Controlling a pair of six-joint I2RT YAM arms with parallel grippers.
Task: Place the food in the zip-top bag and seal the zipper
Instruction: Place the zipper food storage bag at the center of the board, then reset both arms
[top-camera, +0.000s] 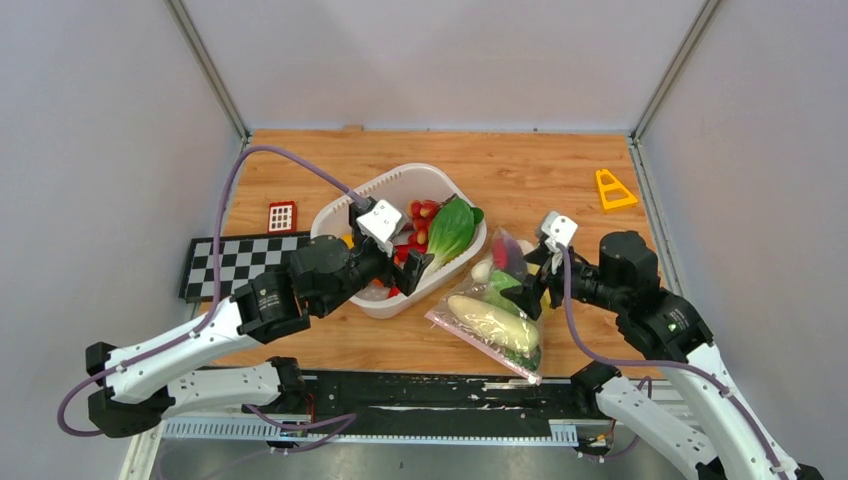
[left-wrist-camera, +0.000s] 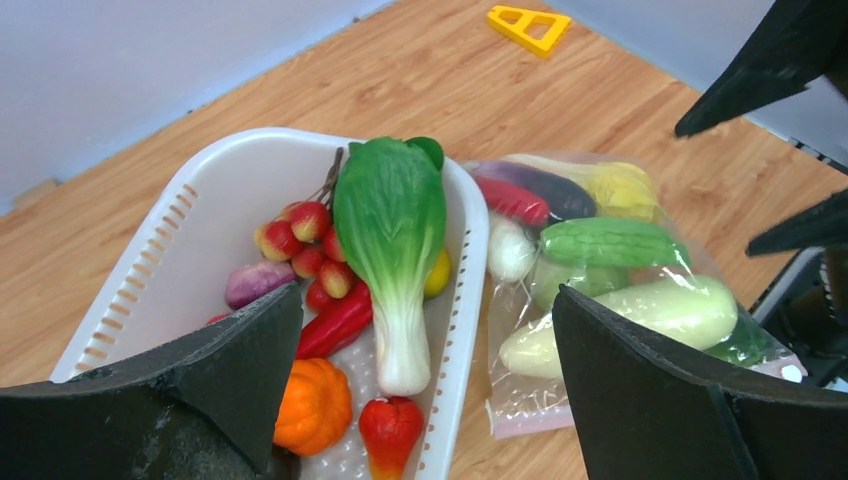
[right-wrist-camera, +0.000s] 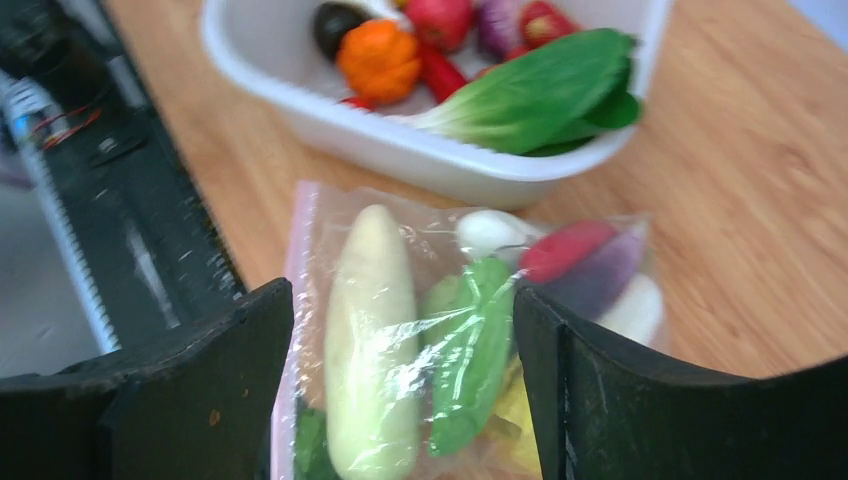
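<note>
Over the white tub (left-wrist-camera: 200, 200) I am holding the left gripper (left-wrist-camera: 425, 305) with its jaws wide apart and nothing between them. Below it the bok choy (left-wrist-camera: 390, 225) is lying lengthwise. A cherry cluster (left-wrist-camera: 305, 245), a red chilli (left-wrist-camera: 340, 322), an orange pumpkin (left-wrist-camera: 312, 405), a red strawberry-like piece (left-wrist-camera: 390, 430) and a purple piece (left-wrist-camera: 255, 282) are crowding around it. Just beside the tub's right wall, the zip-top bag (left-wrist-camera: 515, 385) is lying flat on the wooden table (top-camera: 560, 170). It is already carrying the white radish (right-wrist-camera: 370, 330), a green cucumber (right-wrist-camera: 478, 350), a purple eggplant (left-wrist-camera: 545, 188), a red piece (left-wrist-camera: 512, 200) and something yellow (left-wrist-camera: 622, 185). The right gripper (right-wrist-camera: 402, 300) is hovering over the bag, jaws apart and clamped on nothing. The zipper (right-wrist-camera: 303, 250) is running along the bag's near edge, toward the arm bases, and I cannot tell whether it is gaping or pressed shut. I am judging the loading to be finished: several pieces are bagged, and the bok choy and the small red, orange and purple pieces are staying in the tub. Whether sealing is done, I cannot read. The mouth will probably not need holding open again, as the bulky bok choy stays out.
</note>
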